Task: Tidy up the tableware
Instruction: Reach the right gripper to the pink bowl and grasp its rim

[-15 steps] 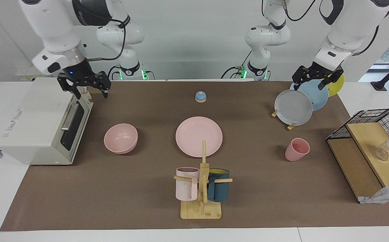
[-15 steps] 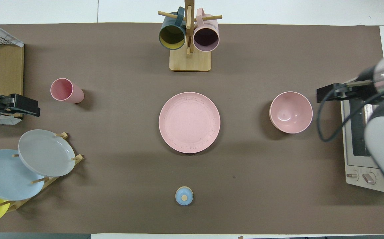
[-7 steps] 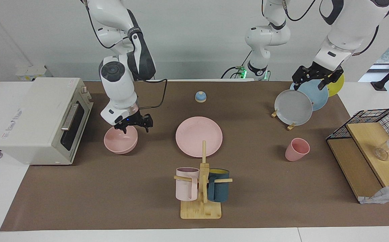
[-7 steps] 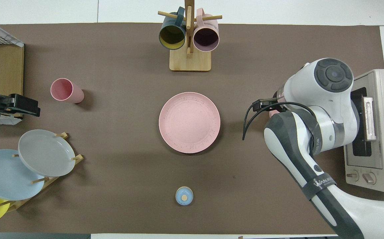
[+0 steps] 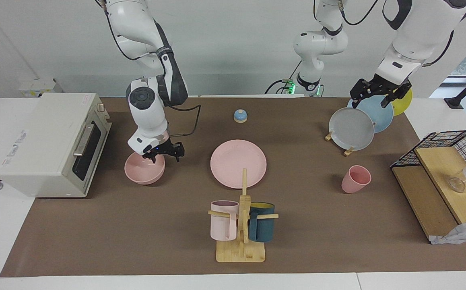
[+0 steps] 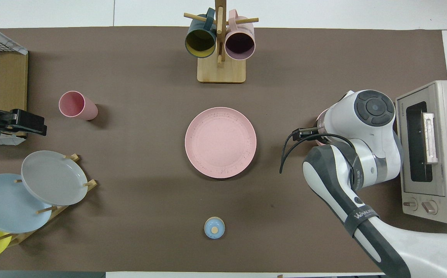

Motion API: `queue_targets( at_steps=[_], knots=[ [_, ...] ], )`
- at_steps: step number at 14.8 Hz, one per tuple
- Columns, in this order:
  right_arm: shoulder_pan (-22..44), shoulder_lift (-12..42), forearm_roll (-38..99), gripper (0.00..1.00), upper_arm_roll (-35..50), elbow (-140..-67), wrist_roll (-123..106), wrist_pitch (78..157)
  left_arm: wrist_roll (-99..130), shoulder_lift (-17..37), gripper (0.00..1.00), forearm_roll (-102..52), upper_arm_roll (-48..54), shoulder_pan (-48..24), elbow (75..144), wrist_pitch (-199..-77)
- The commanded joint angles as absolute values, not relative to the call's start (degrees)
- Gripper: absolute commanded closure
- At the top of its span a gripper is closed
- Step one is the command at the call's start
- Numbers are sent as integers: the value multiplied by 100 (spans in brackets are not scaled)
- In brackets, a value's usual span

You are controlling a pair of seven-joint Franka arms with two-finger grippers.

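The pink bowl [image 5: 144,170] stands on the brown mat beside the toaster oven. My right gripper [image 5: 163,153] is open and low over the bowl's rim, on the side toward the pink plate [image 5: 238,163]; I cannot tell if it touches. In the overhead view the right arm hides nearly all of the bowl. The plate [image 6: 220,142] lies at the mat's middle. The pink cup [image 5: 355,179] stands upright toward the left arm's end and also shows in the overhead view [image 6: 77,105]. My left gripper [image 5: 372,98] is open, empty and waiting over the plate rack.
A toaster oven [image 5: 52,141] stands at the right arm's end. A wooden mug tree [image 5: 243,225] with a pale pink and a teal mug is farther out than the plate. A rack [image 5: 351,129] holds grey, blue and yellow plates. There is also a small blue bell [image 5: 240,116] and a wire-and-wood shelf [image 5: 438,177].
My right arm swung from over the toaster oven down to the bowl, then edged slightly toward the plate. The left arm has not moved.
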State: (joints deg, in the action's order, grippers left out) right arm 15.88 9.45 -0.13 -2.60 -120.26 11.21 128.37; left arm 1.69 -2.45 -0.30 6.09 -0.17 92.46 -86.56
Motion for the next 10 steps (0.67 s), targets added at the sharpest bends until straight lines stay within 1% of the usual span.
queue_targets(
  at_steps=[1, 2, 3, 4, 5, 7, 8, 10],
  knots=[
    [1591, 861, -9, 47, -264, -12182, 1021, 12955, 158, -281, 0, 88, 659, 53, 9229, -8596],
    [1556, 922, -9, 56, -264, -12182, 863, 12964, 158, -281, 0, 88, 659, 53, 9229, -8596],
    [1521, 949, -9, 68, -272, -12182, 740, 12964, 158, -281, 0, 88, 659, 53, 9229, -8596],
    [1477, 949, -9, 96, -272, -12164, 703, 12938, 158, -281, 0, 88, 659, 53, 9229, -8596],
    [1529, 967, -9, 100, -264, -12121, 738, 12850, 158, -290, 0, 88, 659, 53, 9229, -8587],
    [1564, 984, -26, 100, -264, -11972, 747, 12675, 158, -281, 0, 88, 659, 53, 9229, -8596],
    [1582, 1028, -26, 100, -255, -11753, 747, 12448, 158, -281, 0, 88, 659, 53, 9229, -8596],
    [1809, 1212, -26, 100, -246, -11087, 817, 11816, 158, -281, 0, 88, 659, 53, 9229, -8596]
  ],
)
